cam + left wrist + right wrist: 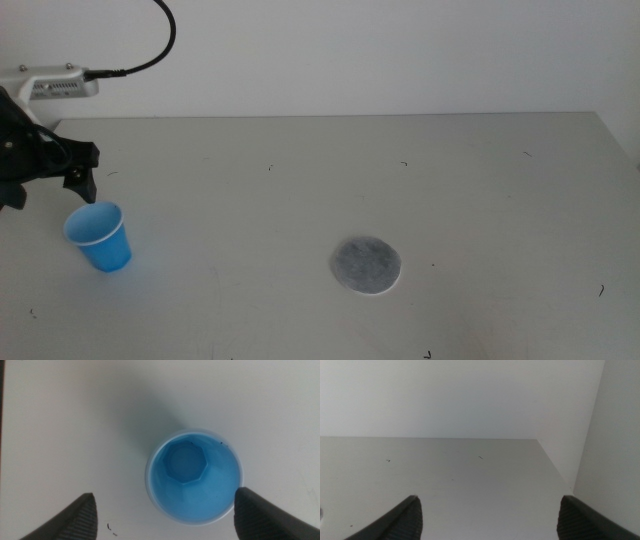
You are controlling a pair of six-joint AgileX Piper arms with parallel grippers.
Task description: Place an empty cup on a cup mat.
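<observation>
The cup (99, 237) stands upright on the table (330, 170), well apart from the mat (366, 266), which lies flat with only bare table between them. The left gripper (45, 178) hangs just above and beside the cup, not touching it. Its wrist view looks straight down into the cup (194, 476) (empty inside), and the jaws are spread wider than its rim. The right gripper (487, 520) is far from the cup, jaws apart over bare table by a white wall (470, 395).
</observation>
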